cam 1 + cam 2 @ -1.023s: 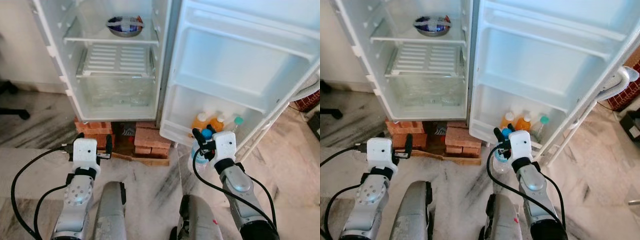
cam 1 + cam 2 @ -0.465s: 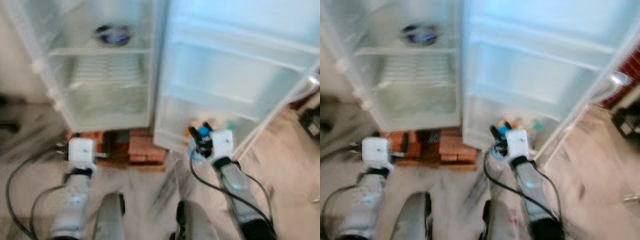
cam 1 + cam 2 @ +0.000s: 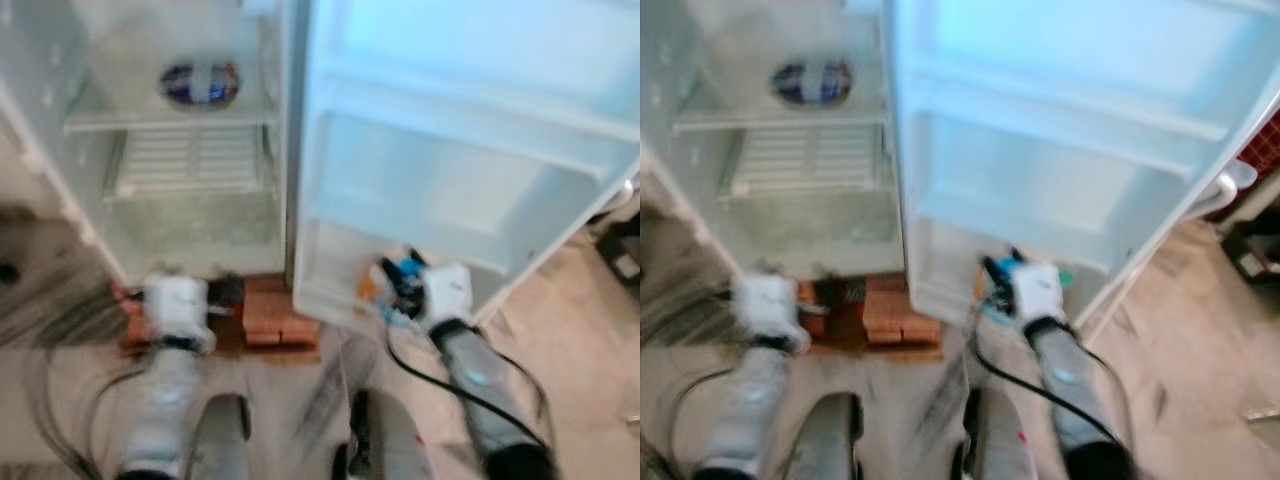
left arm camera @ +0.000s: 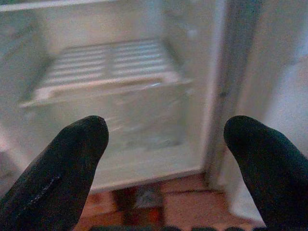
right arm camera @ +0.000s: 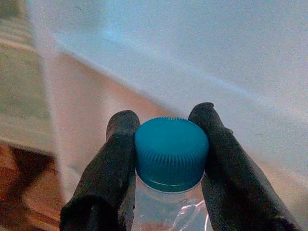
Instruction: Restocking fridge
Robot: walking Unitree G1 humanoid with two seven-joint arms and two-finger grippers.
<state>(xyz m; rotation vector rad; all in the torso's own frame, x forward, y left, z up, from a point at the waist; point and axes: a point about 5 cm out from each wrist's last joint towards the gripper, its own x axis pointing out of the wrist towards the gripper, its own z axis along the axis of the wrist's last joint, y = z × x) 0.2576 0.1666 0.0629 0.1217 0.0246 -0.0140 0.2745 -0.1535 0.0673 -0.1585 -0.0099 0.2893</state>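
Note:
The fridge stands open in front of me, its white door [image 3: 470,150] swung to the right. My right gripper [image 3: 400,280] is shut on a clear water bottle with a blue cap [image 5: 171,151], held in front of the door's lowest shelf [image 3: 345,290]. Both black fingers [image 5: 115,159] press against the neck just under the cap. An orange bottle [image 3: 368,287] peeks out beside it in that shelf. My left gripper [image 4: 163,144] hangs open and holds nothing, facing the fridge's crisper drawer [image 4: 120,110]. The eye views are blurred.
A foil-covered bowl [image 3: 198,84] sits on an upper shelf in the fridge. Below it are a white ribbed cover [image 3: 185,160] and the crisper drawer. Red bricks [image 3: 275,315] prop up the fridge base on the marble floor [image 3: 560,310].
The whole picture has shifted and blurred, so the camera has moved closer to the fridge. The right gripper still holds the bottle near the door's lower shelf.

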